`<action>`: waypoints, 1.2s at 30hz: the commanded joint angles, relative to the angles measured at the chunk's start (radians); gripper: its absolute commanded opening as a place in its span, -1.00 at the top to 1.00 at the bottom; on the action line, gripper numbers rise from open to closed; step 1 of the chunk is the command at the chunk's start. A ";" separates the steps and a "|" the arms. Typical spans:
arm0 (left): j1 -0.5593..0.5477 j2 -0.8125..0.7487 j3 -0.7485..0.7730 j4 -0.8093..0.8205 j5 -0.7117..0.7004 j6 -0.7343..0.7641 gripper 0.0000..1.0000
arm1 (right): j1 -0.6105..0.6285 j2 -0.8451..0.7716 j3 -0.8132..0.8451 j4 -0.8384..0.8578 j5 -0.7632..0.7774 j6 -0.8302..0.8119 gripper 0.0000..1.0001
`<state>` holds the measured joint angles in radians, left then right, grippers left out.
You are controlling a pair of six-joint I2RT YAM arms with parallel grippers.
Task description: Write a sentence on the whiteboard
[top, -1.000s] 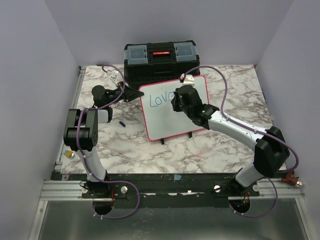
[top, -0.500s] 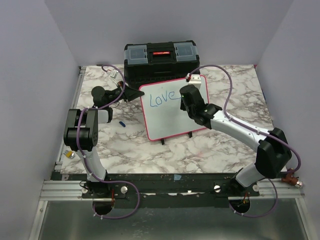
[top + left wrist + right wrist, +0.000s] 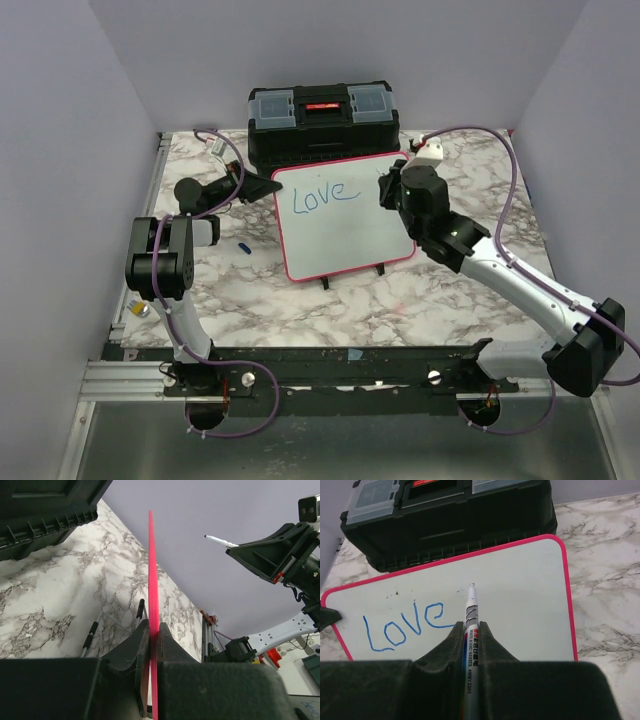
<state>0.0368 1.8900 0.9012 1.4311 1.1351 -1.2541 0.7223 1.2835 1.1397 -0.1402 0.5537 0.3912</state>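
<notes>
The whiteboard [image 3: 345, 238], glossy white in a pink frame, stands tilted on the marble table in front of the toolbox. Of the sentence, only the blue word "Love" [image 3: 323, 197] shows, at the board's upper left. My left gripper [image 3: 268, 186] is shut on the board's upper left edge; in the left wrist view the pink edge [image 3: 151, 570] runs up from between the fingers of that left gripper [image 3: 153, 630]. My right gripper [image 3: 471, 626] is shut on a white marker [image 3: 471, 611]. Its tip points at the whiteboard [image 3: 520, 605] right of "Love" [image 3: 402, 625], off the surface.
A black toolbox [image 3: 322, 120] stands right behind the board. A small blue cap [image 3: 243, 245] lies on the table left of the board, near the left arm. The board's black feet [image 3: 325, 283] rest on the marble. The toolbox [image 3: 450, 515] fills the top of the right wrist view.
The right arm has swung right and lifted the marker off the board, uncovering the whole word "Love" with its tail stroke. The left gripper keeps its hold; the board shifted slightly left.
</notes>
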 commanded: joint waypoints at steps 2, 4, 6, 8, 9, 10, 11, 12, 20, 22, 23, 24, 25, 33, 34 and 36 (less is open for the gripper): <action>0.013 -0.033 -0.017 -0.001 -0.003 0.066 1.00 | -0.004 -0.021 -0.040 0.027 -0.024 0.015 0.99; 0.013 -0.050 -0.030 -0.075 -0.017 0.125 1.00 | -0.004 -0.027 -0.054 0.034 -0.030 0.019 0.99; 0.013 -0.080 -0.044 -0.189 -0.040 0.213 1.00 | -0.003 -0.035 -0.069 0.042 -0.036 0.025 0.99; 0.013 -0.113 -0.054 -0.308 -0.071 0.304 1.00 | -0.003 -0.044 -0.085 0.051 -0.040 0.027 0.99; 0.010 -0.127 -0.057 -0.360 -0.088 0.335 1.00 | -0.004 -0.048 -0.092 0.054 -0.038 0.027 0.99; 0.010 -0.136 -0.059 -0.390 -0.098 0.363 1.00 | -0.003 -0.052 -0.100 0.056 -0.040 0.028 0.99; 0.011 -0.143 -0.062 -0.415 -0.106 0.377 1.00 | -0.004 -0.054 -0.104 0.060 -0.038 0.029 0.99; 0.012 -0.150 -0.065 -0.441 -0.118 0.399 1.00 | -0.003 -0.056 -0.110 0.062 -0.040 0.028 0.99; -0.001 -0.193 -0.060 -0.655 -0.216 0.574 1.00 | -0.003 -0.064 -0.136 0.078 -0.068 0.041 0.99; -0.004 -0.192 -0.060 -0.667 -0.227 0.584 1.00 | -0.003 -0.067 -0.143 0.080 -0.070 0.042 0.99; -0.003 -0.193 -0.061 -0.671 -0.237 0.588 1.00 | -0.004 -0.068 -0.147 0.082 -0.070 0.041 0.99; -0.005 -0.196 -0.061 -0.687 -0.249 0.599 1.00 | -0.003 -0.072 -0.151 0.083 -0.071 0.043 0.99; -0.006 -0.199 -0.061 -0.704 -0.261 0.610 0.99 | -0.003 -0.073 -0.154 0.083 -0.072 0.042 0.99; -0.010 -0.203 -0.057 -0.734 -0.287 0.633 0.77 | -0.004 -0.072 -0.182 0.097 -0.097 0.056 0.99; -0.009 -0.203 -0.056 -0.736 -0.288 0.633 0.74 | -0.004 -0.070 -0.184 0.099 -0.099 0.058 0.99; -0.009 -0.203 -0.057 -0.736 -0.287 0.633 0.69 | -0.003 -0.069 -0.186 0.099 -0.104 0.058 0.99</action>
<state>0.0303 1.7016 0.8356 0.7055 0.9291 -0.7597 0.7223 1.2301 0.9688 -0.0700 0.4744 0.4339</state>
